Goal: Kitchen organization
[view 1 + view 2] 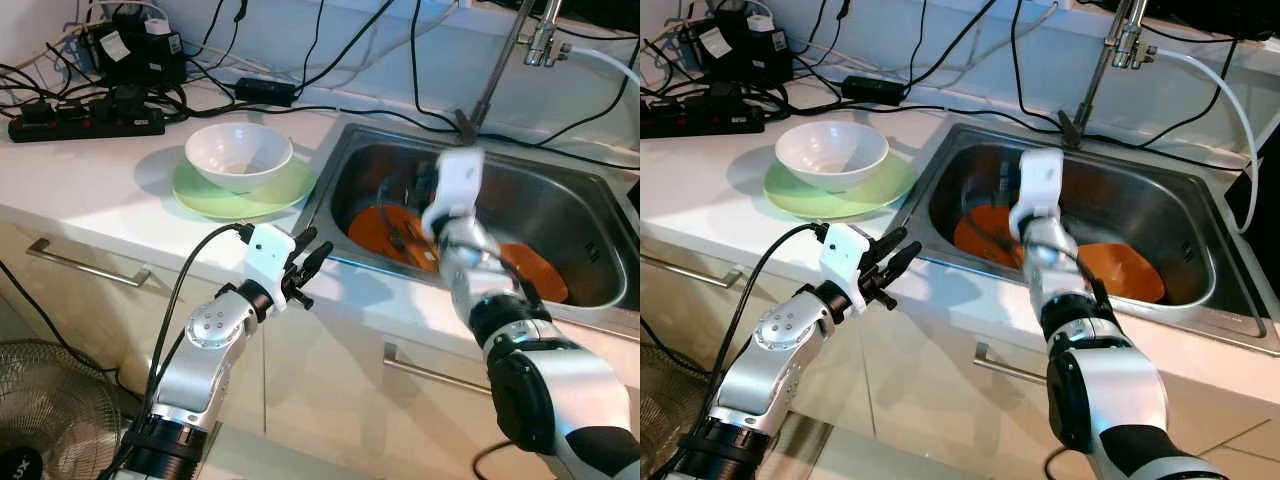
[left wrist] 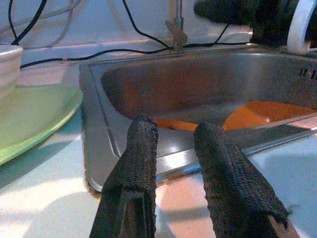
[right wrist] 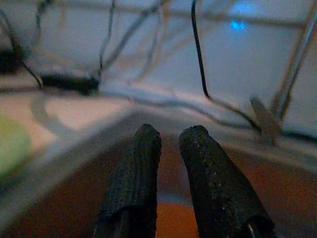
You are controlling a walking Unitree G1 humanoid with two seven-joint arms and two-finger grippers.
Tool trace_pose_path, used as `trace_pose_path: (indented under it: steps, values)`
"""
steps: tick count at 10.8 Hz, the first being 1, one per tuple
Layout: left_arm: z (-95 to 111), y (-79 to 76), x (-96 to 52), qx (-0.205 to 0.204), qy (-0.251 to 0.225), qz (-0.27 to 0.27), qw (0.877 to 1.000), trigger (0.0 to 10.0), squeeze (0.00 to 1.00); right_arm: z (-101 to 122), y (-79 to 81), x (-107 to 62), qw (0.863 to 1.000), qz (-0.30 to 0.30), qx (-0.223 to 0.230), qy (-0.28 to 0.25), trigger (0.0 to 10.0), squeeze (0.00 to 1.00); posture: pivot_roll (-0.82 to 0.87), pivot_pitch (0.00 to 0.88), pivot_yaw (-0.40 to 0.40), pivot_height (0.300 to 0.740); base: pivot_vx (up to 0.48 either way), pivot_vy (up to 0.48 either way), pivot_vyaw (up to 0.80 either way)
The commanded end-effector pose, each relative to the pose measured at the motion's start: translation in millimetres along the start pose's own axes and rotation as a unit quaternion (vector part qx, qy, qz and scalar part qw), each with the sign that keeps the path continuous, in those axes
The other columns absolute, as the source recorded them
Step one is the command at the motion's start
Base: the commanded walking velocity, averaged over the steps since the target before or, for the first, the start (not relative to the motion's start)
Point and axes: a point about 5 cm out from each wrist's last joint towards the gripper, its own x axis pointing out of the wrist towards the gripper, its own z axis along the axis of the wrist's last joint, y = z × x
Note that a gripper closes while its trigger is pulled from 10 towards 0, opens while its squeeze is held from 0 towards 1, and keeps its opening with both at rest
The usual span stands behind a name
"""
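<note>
White bowl sits on the green plate, counter left. My left gripper hovers at the sink's front rim, fingers slightly apart. My right gripper, fingers nearly together, hangs over the orange plates in the basin.

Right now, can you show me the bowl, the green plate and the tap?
Bowl point(image 1: 239, 153): left eye view, inside hollow.
Green plate point(image 1: 280, 195): left eye view, bare right rim.
Tap point(image 1: 1128, 38): right eye view, metal neck.

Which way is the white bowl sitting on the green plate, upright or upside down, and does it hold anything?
Upright and empty. The white bowl shows its open mouth and bare inside, resting on the green plate.
</note>
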Motion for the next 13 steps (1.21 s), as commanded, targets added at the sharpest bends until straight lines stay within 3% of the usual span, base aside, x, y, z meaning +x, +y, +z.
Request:
trace_pose_path:
  steps: [1, 3, 6, 9, 12, 13]
  values:
    - [-2.7, -2.2, 0.3, 0.002, 0.005, 0.005, 1.0, 10.0, 0.0, 12.4, -3.5, 1.6, 0.999, -0.003, 0.014, -0.04, 10.0, 0.0, 0.26, 0.028, -0.085, 0.74, 0.0, 0.0, 0.0]
    - [7.9, 6.5, 3.1, 0.021, -0.017, 0.037, 0.999, 10.0, 0.0, 11.9, -2.9, -4.7, 0.997, -0.006, 0.029, -0.066, 10.0, 0.0, 0.26, 0.031, -0.082, 0.74, 0.0, 0.0, 0.0]
    - [27.7, 26.3, 3.6, 0.065, -0.044, 0.075, 0.994, 10.0, 0.0, -15.4, 3.7, -25.7, 0.997, -0.003, 0.048, -0.053, 10.0, 0.0, 0.26, 0.029, -0.076, 0.74, 0.0, 0.0, 0.0]
    - [35.4, 39.7, 1.8, 0.105, -0.049, 0.099, 0.988, 10.0, 0.0, -16.6, 11.5, -33.7, 0.997, 0.012, 0.037, -0.067, 10.0, 0.0, 0.25, 0.019, -0.07, 0.74, 0.0, 0.0, 0.0]
    - [55.6, 63.1, 7.9, 0.237, -0.014, 0.104, 0.966, 10.0, 0.0, -19.1, 19.2, -37.8, 0.997, 0.018, 0.041, -0.065, 10.0, 0.0, 0.26, 0.0, -0.063, 0.74, 0.0, 0.0, 0.0]
    - [57.3, 72.5, 7.5, 0.281, 0.018, 0.103, 0.954, 10.0, 0.0, -19.4, 19.7, -38.4, 0.997, 0.017, 0.043, -0.064, 10.0, 0.0, 0.26, 0.0, -0.062, 0.74, 0.0, 0.0, 0.0]
